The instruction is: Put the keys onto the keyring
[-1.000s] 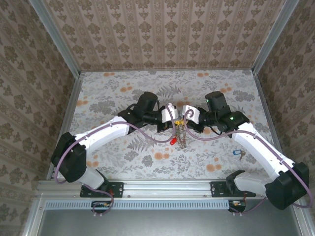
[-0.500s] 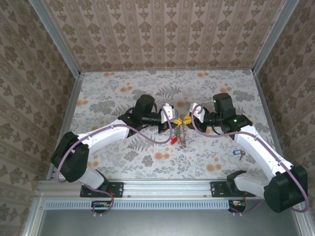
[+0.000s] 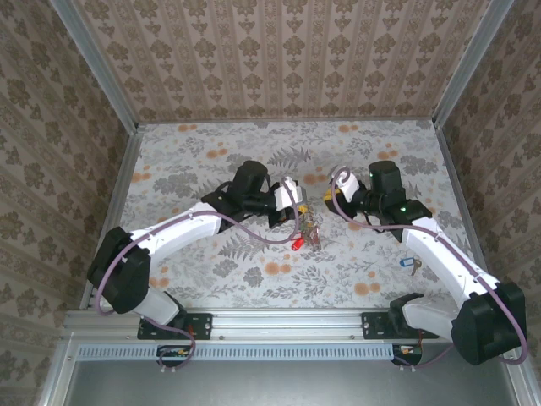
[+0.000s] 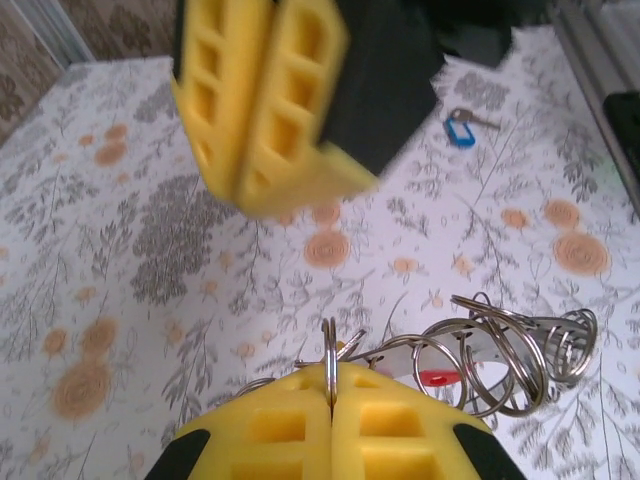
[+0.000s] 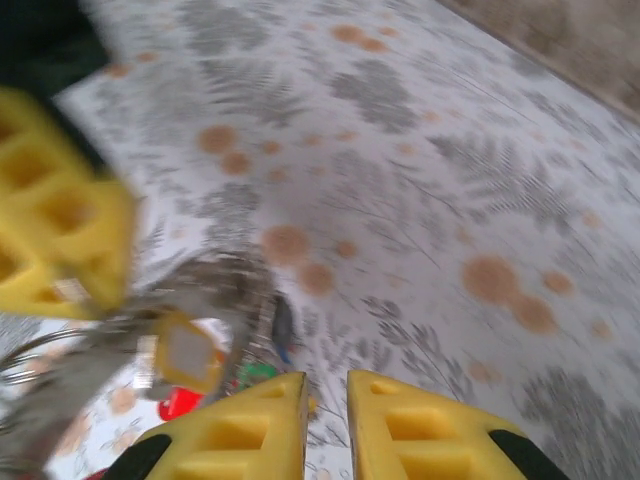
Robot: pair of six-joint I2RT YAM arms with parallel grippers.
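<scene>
Keyring [image 3: 308, 230] sits mid-desk [image 3: 211, 152], its wire clamped between the left jaws, apparently held steady so a loop faces the other arm for threading. A yellow tag [image 5: 185, 355] shows among its keys. The right jaws hover just beside it, narrowly apart and empty. The blue-tagged key [image 3: 412, 266] lies well apart on the right, not yet threaded.

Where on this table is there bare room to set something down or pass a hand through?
Free: the far strip of table along the back wall, and the near strip between the arm bases, below the keyring. Crowded: the middle, where left gripper and right gripper crowd the keyring. The blue-tagged key lies beside the right arm.
</scene>
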